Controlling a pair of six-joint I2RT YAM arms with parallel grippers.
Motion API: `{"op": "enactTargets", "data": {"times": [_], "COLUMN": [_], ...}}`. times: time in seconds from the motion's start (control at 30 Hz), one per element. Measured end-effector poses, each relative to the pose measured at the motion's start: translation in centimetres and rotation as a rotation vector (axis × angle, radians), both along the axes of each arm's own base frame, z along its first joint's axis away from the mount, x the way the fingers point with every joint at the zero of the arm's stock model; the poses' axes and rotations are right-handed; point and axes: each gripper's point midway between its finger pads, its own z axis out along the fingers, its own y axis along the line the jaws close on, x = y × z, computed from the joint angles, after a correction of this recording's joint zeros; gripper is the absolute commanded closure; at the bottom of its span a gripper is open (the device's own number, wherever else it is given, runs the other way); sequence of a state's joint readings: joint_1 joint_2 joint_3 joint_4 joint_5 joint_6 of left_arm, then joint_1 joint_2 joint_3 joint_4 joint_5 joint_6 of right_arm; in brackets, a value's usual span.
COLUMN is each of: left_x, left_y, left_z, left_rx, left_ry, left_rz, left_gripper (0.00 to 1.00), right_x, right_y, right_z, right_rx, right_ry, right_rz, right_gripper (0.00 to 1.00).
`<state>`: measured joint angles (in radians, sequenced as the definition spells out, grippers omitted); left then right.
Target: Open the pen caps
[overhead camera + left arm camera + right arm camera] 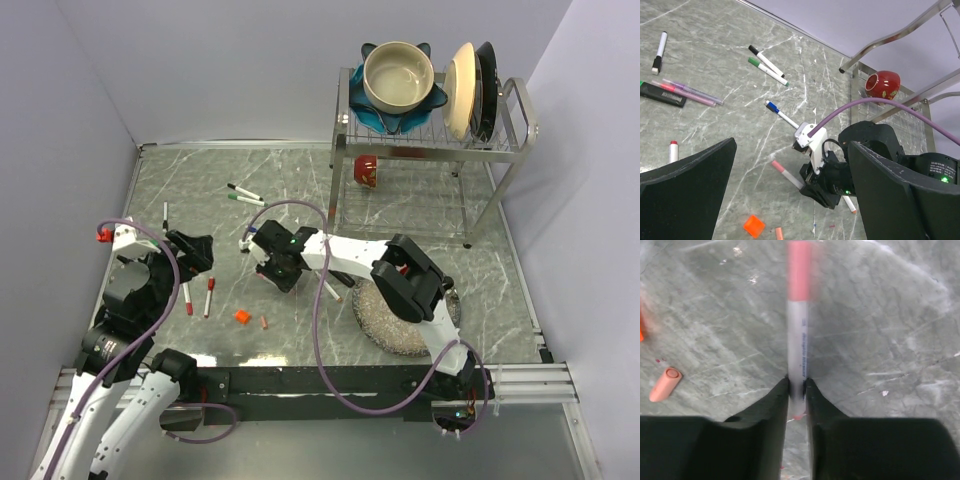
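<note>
Beige bowl (398, 75) inside blue bowl (370, 113)

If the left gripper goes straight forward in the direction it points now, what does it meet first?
Most likely the back wall, as the left gripper points nearly level, high above the table.
</note>
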<state>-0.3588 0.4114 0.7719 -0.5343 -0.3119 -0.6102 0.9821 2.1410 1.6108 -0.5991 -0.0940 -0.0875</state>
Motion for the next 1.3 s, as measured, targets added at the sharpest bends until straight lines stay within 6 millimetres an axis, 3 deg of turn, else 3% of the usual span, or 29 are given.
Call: {"op": "enactTargets", "data": {"times": [0.17,0.4,0.63,0.77,0.9,1.07,1.3], "left_x": [0.1,0.2,0.3,0.3,0.1,0.0,1.0], "left_y": [0.2,0.1,-0.7,-2.5,-5.1,-8.0,-9.9], "left_z": [0.0,-0.3,-1.4,-4.2,-9.1,-14.8,-14.0], "left_rx": [-0.001,-0.003,-0.072,-0.223,-0.405,-0.580,-0.687], "left_ry": [-0.006,-0.002,0.021,0.072,0.142,0.284,0.300], "left_rz": [0.007,0.006,-0.010,-0.050,-0.117,-0.185,-0.236], "left_gripper": [0.01,0.01,0.01,0.01,0.01,0.02,0.12], "right_x": [0.3,0.1,-2.6,-4.0,-4.9,-4.4,-5.0], "right_y": [-0.1,-0.4,-2.2,-2.7,-2.9,-3.2,-3.8], "right_z": [0.0,0.1,1.0,3.5,6.3,7.8,8.2], "right_rx": [-0.008,-0.011,0.001,0.075,0.179,0.275,0.344], "right_ry": [-0.013,-0.024,0.036,0.061,0.100,0.156,0.250], "right_rz": [-0.007,0.027,0.106,0.138,0.160,0.157,0.164], "right_gripper": [1.00,1.00,1.00,1.00,1.00,1.00,1.00]}}
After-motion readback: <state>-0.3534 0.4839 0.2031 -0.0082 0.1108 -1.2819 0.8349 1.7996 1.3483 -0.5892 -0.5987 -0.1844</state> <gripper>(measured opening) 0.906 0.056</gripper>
